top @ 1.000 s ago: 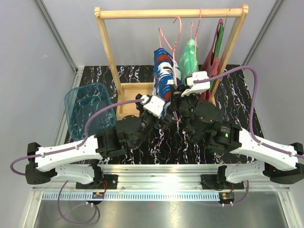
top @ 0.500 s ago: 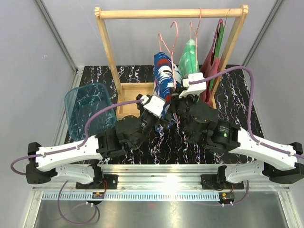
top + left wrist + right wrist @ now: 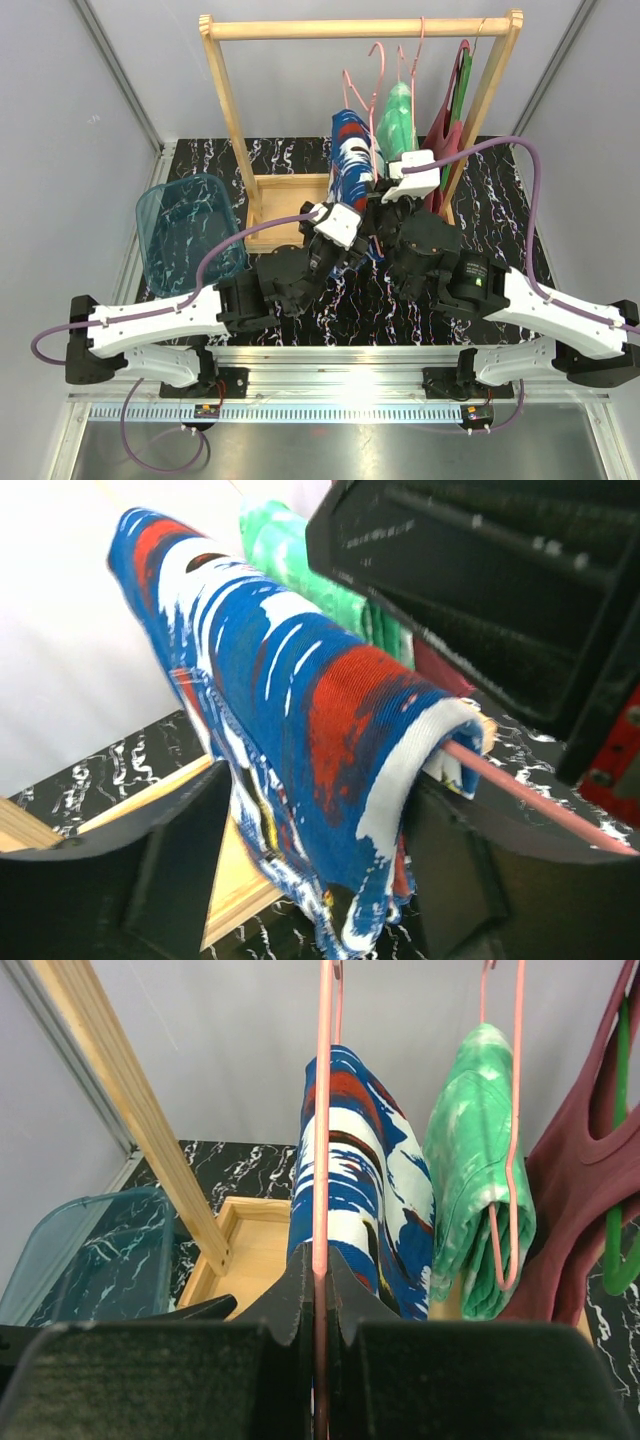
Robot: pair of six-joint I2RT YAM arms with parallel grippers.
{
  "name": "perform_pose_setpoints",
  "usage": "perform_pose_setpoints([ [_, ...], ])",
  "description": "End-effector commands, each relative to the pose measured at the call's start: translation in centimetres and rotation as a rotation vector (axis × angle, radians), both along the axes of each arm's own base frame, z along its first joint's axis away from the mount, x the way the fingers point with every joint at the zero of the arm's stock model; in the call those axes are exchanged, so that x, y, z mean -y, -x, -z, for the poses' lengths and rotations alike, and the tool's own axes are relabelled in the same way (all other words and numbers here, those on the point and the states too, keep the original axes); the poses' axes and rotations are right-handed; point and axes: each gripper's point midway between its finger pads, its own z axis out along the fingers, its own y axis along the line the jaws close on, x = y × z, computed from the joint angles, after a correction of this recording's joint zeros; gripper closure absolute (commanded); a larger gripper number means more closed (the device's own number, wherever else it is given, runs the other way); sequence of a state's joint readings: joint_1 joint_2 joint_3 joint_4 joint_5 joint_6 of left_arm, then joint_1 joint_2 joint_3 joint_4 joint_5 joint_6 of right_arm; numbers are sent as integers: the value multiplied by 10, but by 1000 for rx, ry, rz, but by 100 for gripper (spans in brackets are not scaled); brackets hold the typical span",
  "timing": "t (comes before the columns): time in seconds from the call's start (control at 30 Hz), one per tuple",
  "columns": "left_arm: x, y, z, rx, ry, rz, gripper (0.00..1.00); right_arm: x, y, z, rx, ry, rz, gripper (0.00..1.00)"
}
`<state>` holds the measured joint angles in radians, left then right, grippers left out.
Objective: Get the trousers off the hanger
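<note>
Trousers first: the blue pair [image 3: 300, 700] is folded over the bottom bar of a pink hanger [image 3: 321, 1110] on the rack [image 3: 360, 28], left of the green pair [image 3: 475, 1150], which hangs on its own hanger. A maroon garment [image 3: 575, 1210] hangs furthest right.

The fold's ridge runs near to far along the bar. The cloth drops down on its left and right sides, and the bar's near end pokes bare out of the fold.

The left gripper [image 3: 310, 880] is the nearer one to the cloth. Its fingers are wide apart and straddle the hanging cloth from below the ridge, one on each side, holding nothing. Whether either finger touches the cloth cannot be told. The left arm reaches in from the near left, with its wrist raised towards the fold.

The right gripper [image 3: 318, 1290] is closed tight on the hanger's wire, just near of the blue pair. Its arm comes in from the near right.

By my reading, the next move turns on that straddle. With the cloth already between the left fingers, they need only close and draw it off the bar's near end while the right holds the hanger steady.
</note>
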<state>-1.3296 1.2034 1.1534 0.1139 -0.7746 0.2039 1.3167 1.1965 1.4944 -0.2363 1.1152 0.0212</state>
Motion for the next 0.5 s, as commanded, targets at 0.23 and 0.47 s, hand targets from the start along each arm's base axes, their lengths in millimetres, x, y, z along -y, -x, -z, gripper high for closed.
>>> perform_pose_setpoints([
  [0.23, 0, -22, -1, 36, -51, -160, 36, 4, 9, -52, 39, -273, -49, 100],
  [0.47, 7, -24, -22, 76, 20, -156, 28, -1, 14, -45, 13, -292, -90, 100],
])
